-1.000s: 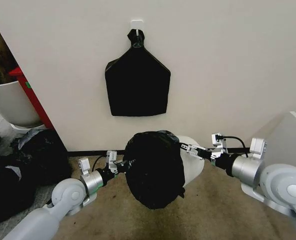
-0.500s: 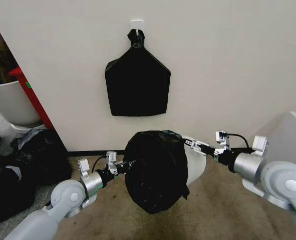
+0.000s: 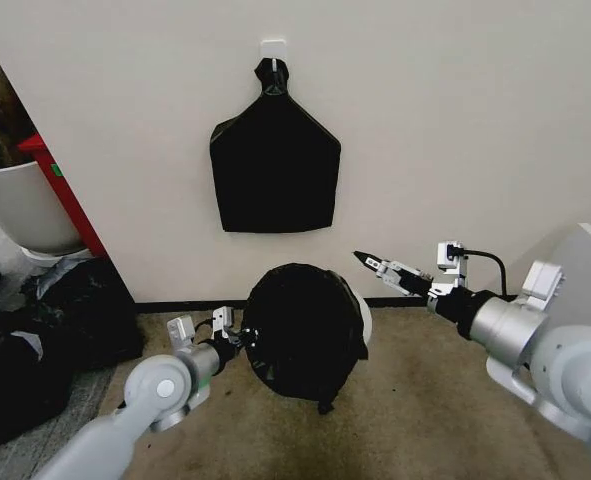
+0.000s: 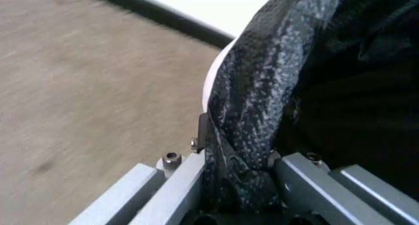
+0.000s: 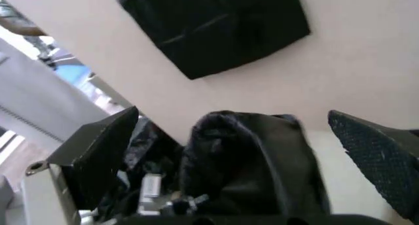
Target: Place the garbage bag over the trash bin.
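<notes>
Two grippers flank a bin (image 3: pixel 361 318) on the floor, its mouth draped by the bag (image 3: pixel 305 335). Left gripper (image 3: pixel 241 339) pinches the bag's edge; right gripper (image 3: pixel 367 262) hovers beside it, released.

Floor (image 3: pixel 425 420): tan carpet, meeting the wall along a dark baseboard. On it: trash bin (image 3: pixel 363 318), white, draped in the garbage bag (image 3: pixel 305 335), between left gripper (image 3: pixel 243 337) and right gripper (image 3: pixel 367 262); bulky black sacks (image 3: pixel 35 340), well outboard of the left gripper.
</notes>
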Available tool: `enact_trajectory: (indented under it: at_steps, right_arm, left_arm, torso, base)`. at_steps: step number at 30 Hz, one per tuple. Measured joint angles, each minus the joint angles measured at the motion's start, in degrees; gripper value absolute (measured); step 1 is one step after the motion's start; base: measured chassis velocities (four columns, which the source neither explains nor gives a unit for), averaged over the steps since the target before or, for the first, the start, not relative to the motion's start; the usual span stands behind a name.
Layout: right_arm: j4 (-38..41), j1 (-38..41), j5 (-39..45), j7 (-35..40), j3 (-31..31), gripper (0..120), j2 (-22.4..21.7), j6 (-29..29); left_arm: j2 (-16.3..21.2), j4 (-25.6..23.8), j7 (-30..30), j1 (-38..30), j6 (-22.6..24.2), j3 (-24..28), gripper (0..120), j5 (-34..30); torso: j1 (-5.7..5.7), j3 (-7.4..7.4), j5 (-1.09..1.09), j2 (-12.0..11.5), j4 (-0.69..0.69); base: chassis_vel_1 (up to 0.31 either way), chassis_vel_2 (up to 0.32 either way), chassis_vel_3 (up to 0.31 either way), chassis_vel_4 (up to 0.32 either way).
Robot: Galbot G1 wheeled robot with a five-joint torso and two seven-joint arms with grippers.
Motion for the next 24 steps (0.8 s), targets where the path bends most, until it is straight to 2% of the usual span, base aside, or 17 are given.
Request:
enact_trajectory:
  at_steps: [2, 4, 9, 14, 15, 17, 21, 24]
  right_arm:
    - [-0.09, -0.71, -1.08, -0.08, -0.02, 100, 0.41, 0.06]
    - [-0.44, -4.56, -4.58, -1.00, 1.19, 100, 2.30, 0.13]
    - [-0.09, -13.20, -9.67, -3.65, 5.19, 100, 6.72, 0.03]
    - [0.21, -17.15, -13.62, -6.49, 6.65, 100, 8.80, 0.08]
    - [0.21, -18.64, -15.17, -7.49, 7.22, 100, 9.76, 0.23]
    - [0.10, -20.51, -16.69, -8.84, 8.28, 100, 11.29, 0.44]
    - [-0.71, -23.70, -20.85, -12.95, 9.72, 100, 13.90, 1.43]
    - [-1.11, -24.47, -22.71, -14.22, 9.89, 100, 15.13, 2.31]
  left_arm:
    - [-0.08, -0.29, -1.83, -0.18, 0.17, 0.25, 0, -0.64]
    - [-0.26, -1.67, -8.68, -0.87, 0.70, 1.49, 0, -4.70]
    - [-0.77, -3.47, -15.73, -2.23, 0.94, 2.64, 0, -13.51]
    - [-1.30, -3.85, -21.15, -3.51, 0.77, 3.83, 0, -16.33]
    - [-1.55, -3.87, -24.10, -4.25, 0.66, 4.48, 0, -17.62]
    - [-1.85, -3.76, -27.69, -5.38, 0.42, 5.86, 0, -18.80]
    - [-2.70, -2.28, -30.99, -6.80, 0.30, 7.93, 0, -20.27]
    - [-5.17, -0.11, -34.03, -8.50, -0.39, 8.97, 0, -23.14]
  torso:
    - [0.00, 0.00, -0.01, 0.00, 0.01]
    - [0.00, 0.00, -0.02, 0.00, 0.00]
    - [0.00, -0.01, -0.02, 0.00, -0.02]
    - [0.00, -0.01, -0.04, 0.00, -0.02]
    - [0.00, -0.01, -0.02, 0.00, -0.02]
    - [0.00, -0.01, -0.03, 0.00, -0.01]
    - [0.00, -0.01, -0.02, 0.00, 0.00]
    - [0.00, -0.01, -0.03, 0.00, -0.01]
  base:
    - [0.000, 0.000, 0.000, 0.000]
    - [0.000, 0.000, 0.000, 0.000]
    - [0.000, 0.000, 0.000, 0.000]
    - [0.000, 0.000, 0.000, 0.000]
    - [0.000, 0.000, 0.000, 0.000]
    - [0.000, 0.000, 0.000, 0.000]
    - [0.000, 0.000, 0.000, 0.000]
    - [0.000, 0.000, 0.000, 0.000]
